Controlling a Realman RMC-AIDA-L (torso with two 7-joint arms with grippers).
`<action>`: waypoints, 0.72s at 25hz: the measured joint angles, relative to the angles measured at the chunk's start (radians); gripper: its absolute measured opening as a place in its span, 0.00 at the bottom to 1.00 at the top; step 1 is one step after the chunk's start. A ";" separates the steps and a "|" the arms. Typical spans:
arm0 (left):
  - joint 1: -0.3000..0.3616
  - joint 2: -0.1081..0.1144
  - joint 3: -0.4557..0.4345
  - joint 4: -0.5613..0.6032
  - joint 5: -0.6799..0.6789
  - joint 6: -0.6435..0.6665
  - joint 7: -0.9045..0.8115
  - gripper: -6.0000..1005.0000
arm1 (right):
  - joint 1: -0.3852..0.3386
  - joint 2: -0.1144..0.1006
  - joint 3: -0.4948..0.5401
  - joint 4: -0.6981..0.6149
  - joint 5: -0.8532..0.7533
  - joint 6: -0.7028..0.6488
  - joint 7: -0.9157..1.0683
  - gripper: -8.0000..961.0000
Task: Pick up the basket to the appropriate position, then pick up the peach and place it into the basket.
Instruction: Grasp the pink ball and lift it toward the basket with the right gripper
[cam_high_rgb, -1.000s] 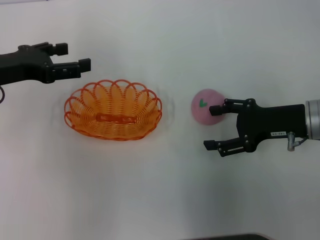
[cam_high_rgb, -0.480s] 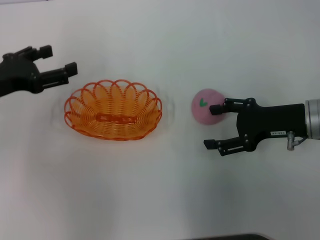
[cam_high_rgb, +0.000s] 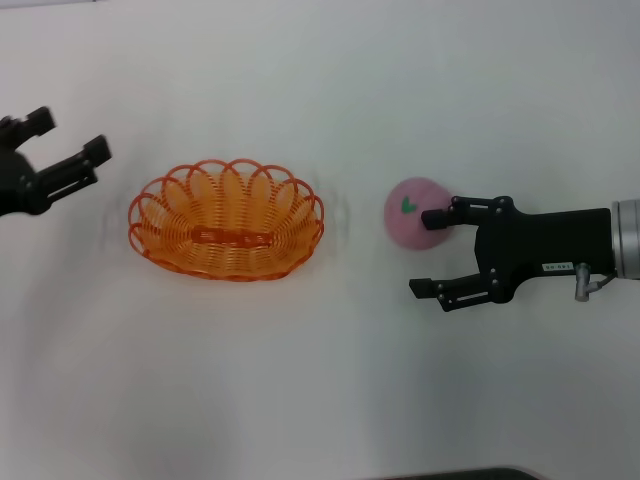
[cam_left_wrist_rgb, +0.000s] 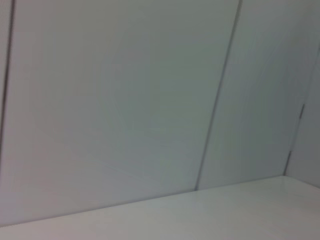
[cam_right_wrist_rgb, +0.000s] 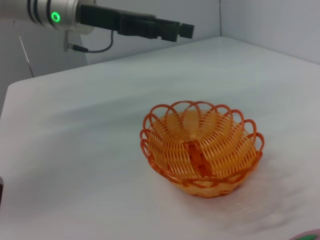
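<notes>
Black right gripper (cam_high_rgb: 432, 252) with silver wrist collar, small white label, thin cable.

Overhead head view; low wrist views

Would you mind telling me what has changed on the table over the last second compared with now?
The left end effector, open and empty, has pulled back from the basket toward the robot's left, nearly out of the head view. It took hold of nothing. The basket, the peach and the right end effector, open with one finger against the peach, stayed where they were.
</notes>
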 joint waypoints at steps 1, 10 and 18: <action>0.014 -0.001 0.000 -0.013 -0.018 -0.003 0.030 0.90 | -0.001 0.000 0.000 0.000 0.000 0.000 0.000 0.99; 0.073 0.006 0.009 -0.015 0.029 0.034 0.106 0.90 | -0.005 0.000 0.000 0.003 0.001 0.001 0.001 0.99; 0.089 0.005 0.005 -0.006 0.174 0.134 0.209 0.90 | -0.007 0.000 0.001 0.015 0.001 0.003 -0.005 0.99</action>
